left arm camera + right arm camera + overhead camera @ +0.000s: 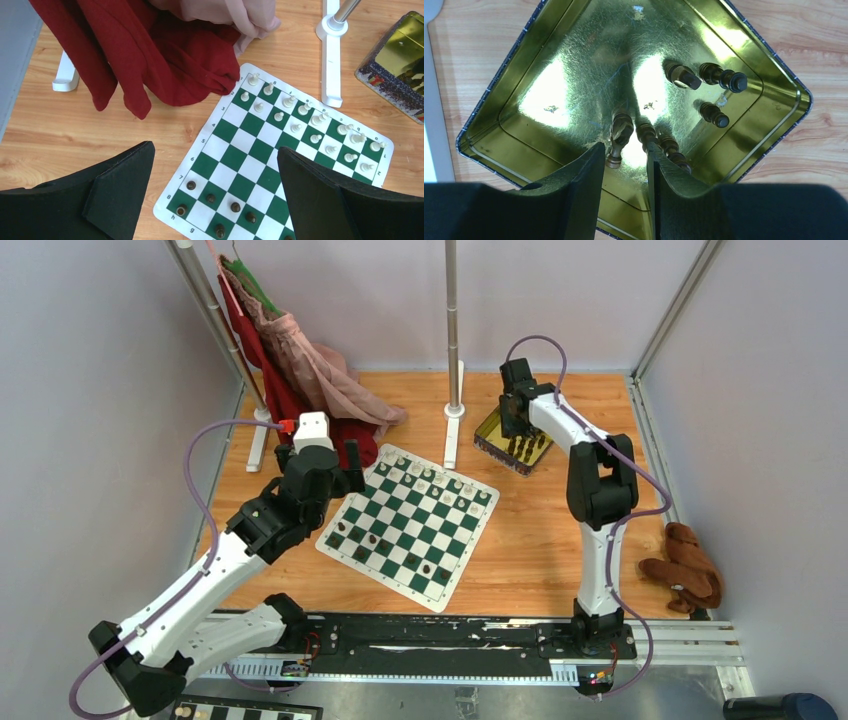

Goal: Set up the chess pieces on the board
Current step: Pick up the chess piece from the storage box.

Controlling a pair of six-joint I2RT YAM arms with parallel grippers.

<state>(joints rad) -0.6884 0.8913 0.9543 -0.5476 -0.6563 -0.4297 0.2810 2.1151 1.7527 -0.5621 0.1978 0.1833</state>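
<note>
Right arm (598, 490) bent over gold tin (549, 95), fingers (574, 200) seemingly empty

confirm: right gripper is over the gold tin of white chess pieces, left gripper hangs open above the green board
One point is wrong: the chess pieces in the gold tin are dark brown, not white, as the right wrist view shows. The right gripper is over the tin, and the left gripper hangs open above the green board.
</note>
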